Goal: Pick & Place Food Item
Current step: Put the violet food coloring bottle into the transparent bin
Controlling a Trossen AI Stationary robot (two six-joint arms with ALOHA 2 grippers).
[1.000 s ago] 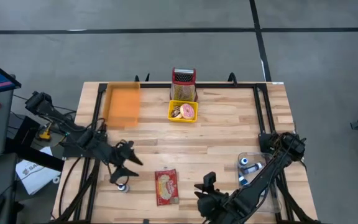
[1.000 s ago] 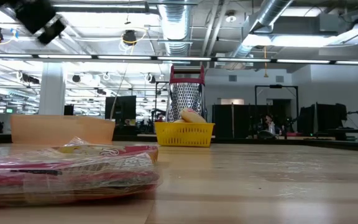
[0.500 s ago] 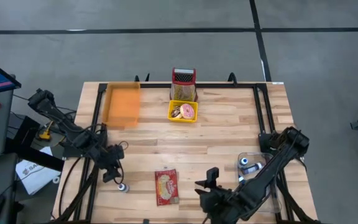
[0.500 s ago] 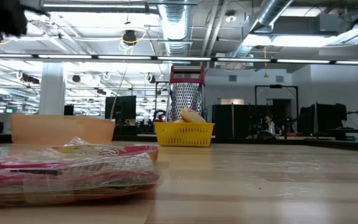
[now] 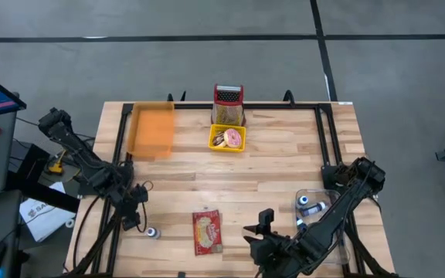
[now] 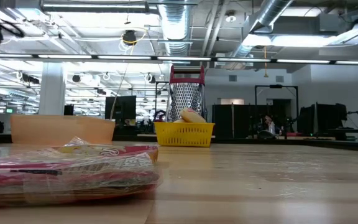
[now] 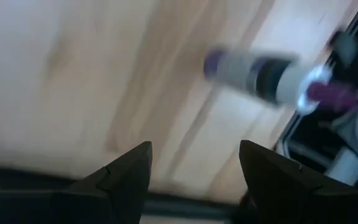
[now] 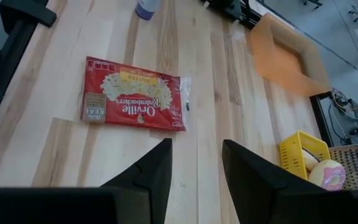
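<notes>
Glossy plastic popcorn packet (image 8: 133, 93) on a smooth wooden table (image 8: 216, 106).

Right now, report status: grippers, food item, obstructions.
Left gripper open, empty, at the table's left edge. Right gripper open, empty, facing the popcorn packet. Packet flat on table, untouched. Nothing between them.

Two dark jointed arms, black cabling; hands with wedge-shaped black fingers (image 7: 126, 177).

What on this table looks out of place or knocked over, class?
A small bottle stands upright near the table's front-left edge, close to the left gripper. The popcorn packet lies flat; the yellow basket sits upright.
</notes>
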